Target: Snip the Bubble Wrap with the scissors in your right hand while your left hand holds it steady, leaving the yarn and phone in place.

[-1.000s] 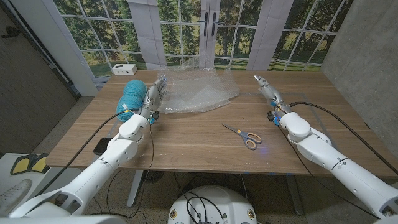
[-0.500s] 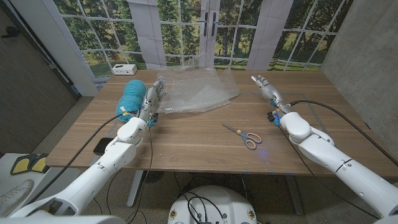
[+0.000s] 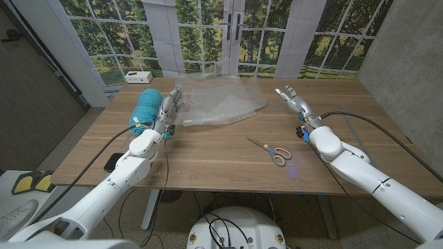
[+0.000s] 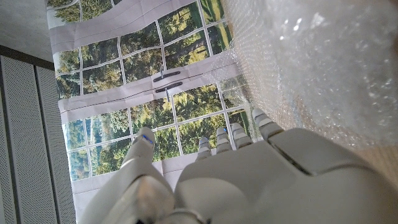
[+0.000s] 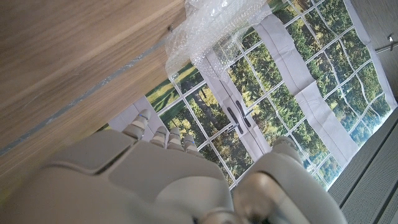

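Lying untouched on the table, the scissors sit between both empty, released hands, left hand beside the bubble wrap, right hand apart.

Wooden surface stretching across the room, small white box sitting at its far left corner, tree-scene window backdrop hanging behind, yellow-and-black object lying on the floor.

My cameras: head high, wrists low.
Head looks down toward twelve o'clock; both wrist views, upturned, share the bubble wrap.
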